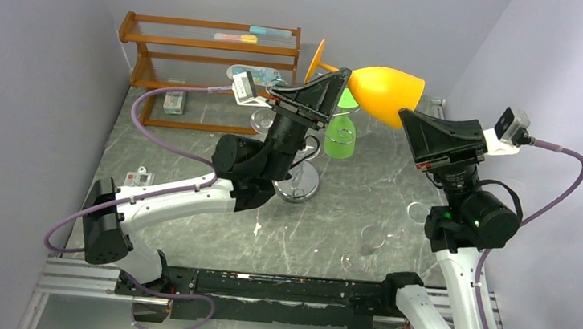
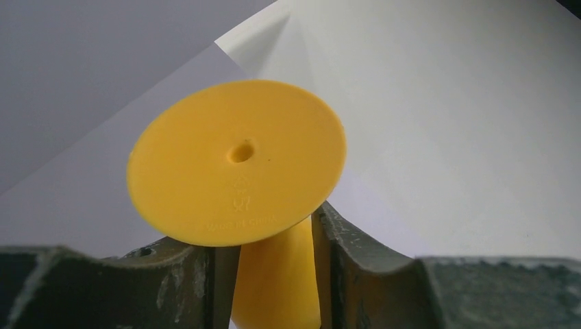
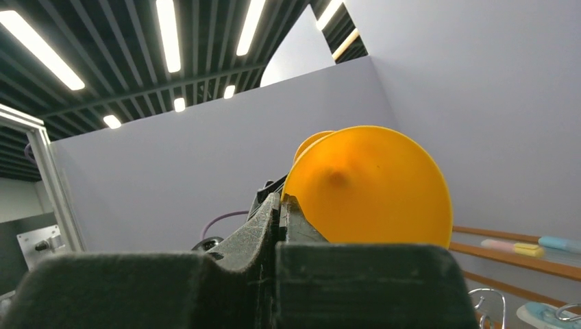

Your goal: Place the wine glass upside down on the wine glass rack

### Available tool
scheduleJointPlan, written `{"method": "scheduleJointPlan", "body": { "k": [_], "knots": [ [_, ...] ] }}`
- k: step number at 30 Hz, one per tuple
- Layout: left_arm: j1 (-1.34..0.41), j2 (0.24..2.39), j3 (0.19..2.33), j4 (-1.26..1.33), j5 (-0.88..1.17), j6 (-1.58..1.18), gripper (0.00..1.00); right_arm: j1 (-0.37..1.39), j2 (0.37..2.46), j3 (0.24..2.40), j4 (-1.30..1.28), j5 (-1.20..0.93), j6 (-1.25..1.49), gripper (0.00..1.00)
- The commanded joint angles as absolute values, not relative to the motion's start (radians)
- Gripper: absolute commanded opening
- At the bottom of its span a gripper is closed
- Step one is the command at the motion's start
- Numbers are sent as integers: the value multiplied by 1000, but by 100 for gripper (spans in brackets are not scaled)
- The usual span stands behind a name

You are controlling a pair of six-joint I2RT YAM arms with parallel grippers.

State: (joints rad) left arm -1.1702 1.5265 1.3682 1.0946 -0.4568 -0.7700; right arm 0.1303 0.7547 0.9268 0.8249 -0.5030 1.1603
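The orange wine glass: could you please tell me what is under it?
A green glass, foot up, by the wine glass rack; the left arm covers most of that rack.

Dark marbled surface carries a wooden shelf rack back left, the chrome wine glass rack mid-way, and clear glasses front right.

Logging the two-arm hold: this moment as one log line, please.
orange glass: midair, sideways | left fingers: closing on stem | right fingers: shut on bowl rim | rack: orange glass not hung yet
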Motion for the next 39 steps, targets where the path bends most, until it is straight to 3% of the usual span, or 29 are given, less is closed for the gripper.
{"method": "scheduleJointPlan", "body": {
  "k": [1,7,11,14,19,26,29,33,39],
  "knots": [
    [-1177,1543,1387,1288,-487,-721,42,134,763,905,903,-578,1157,0],
    [-1177,1552,1393,1295,-501,-737,27,134,769,893,943,-610,1165,0],
    [-1177,1555,1392,1336,-470,-687,6,134,760,894,918,-626,1142,0],
    [-1177,1564,1408,1381,-377,-618,5,133,743,911,829,-610,1097,2],
    [-1177,1562,1410,1403,-291,-548,5,134,688,917,700,-507,1031,42],
    [-1177,1518,1364,1375,-231,-474,5,134,616,974,449,-363,932,69],
    [-1177,1482,1346,1306,-193,-430,5,133,586,1036,241,-216,872,74],
    [-1176,1416,1399,1016,-133,-291,5,133,614,1187,-56,-27,774,77],
    [-1176,1394,1470,740,-45,-75,5,134,664,1284,-110,-82,762,77]
  ]
}}
